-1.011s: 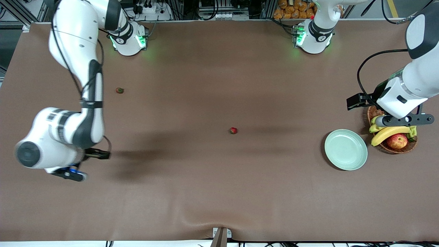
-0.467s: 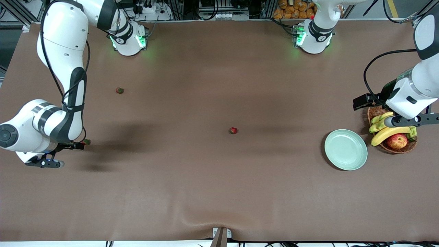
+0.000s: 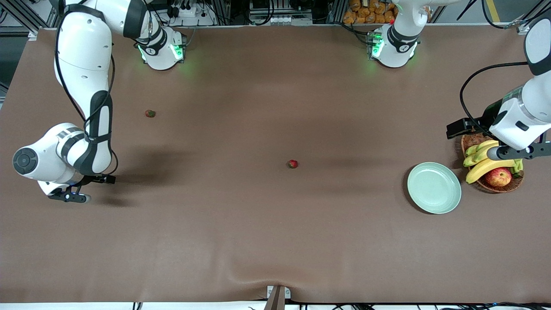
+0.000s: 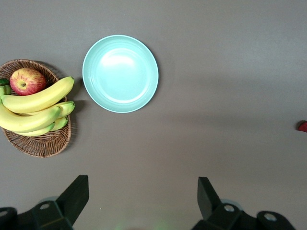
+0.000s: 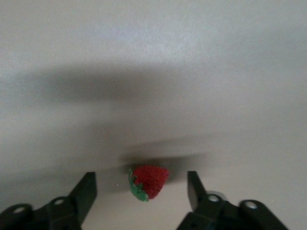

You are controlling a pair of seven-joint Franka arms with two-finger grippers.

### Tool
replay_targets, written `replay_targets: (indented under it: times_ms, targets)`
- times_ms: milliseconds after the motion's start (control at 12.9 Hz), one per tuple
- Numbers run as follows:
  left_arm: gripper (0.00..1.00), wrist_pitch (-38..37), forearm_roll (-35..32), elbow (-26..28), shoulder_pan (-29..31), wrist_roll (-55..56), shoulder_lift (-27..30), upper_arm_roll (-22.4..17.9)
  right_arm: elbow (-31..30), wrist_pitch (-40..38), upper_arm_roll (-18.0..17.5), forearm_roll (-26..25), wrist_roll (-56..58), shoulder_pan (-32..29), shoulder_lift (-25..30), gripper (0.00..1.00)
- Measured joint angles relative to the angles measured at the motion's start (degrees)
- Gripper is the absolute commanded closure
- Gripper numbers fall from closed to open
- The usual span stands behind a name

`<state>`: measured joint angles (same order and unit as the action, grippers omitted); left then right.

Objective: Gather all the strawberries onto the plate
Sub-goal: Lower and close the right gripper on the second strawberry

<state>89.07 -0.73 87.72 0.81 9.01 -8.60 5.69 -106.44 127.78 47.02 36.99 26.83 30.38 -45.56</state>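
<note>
Right gripper low over a strawberry, fingers apart on either side, not touching it.

That berry lies on its side, long axis across the gap between the fingers, leafy end toward one finger, far from the plate at the right arm's end. Two more berries lie on the table, the first closer to the plate. Left gripper waits, wide open, over the basket beside the plate.

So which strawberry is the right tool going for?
The strawberry lying between the right tool's open fingers, at the right arm's end of the table. The other two, mid-table and nearer the right base, lie untouched.
</note>
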Motion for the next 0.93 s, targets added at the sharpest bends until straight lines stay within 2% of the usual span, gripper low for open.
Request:
replay_targets:
  times_ms: [78,233,544,933]
  targets:
    - [0.0,0.0,0.0,0.0,0.0,0.0,0.0,0.0,-0.01,0.1,-1.1,0.05,0.06,-1.13,0.0,0.73]
    - [0.0,0.0,0.0,0.0,0.0,0.0,0.0,0.0,-0.02,0.08,-2.22,0.07,0.4,-2.48,-0.01,0.98]
    - [0.0,0.0,0.0,-0.47,0.0,0.0,0.04,0.0,0.74,-1.82,-2.37,0.23,0.59,-2.61,0.29,1.0]
    - [0.0,-0.04,0.0,-0.62,0.0,0.0,0.2,0.0,11.08,-16.77,-2.22,0.35,-8.8,-2.3,0.9,1.0]
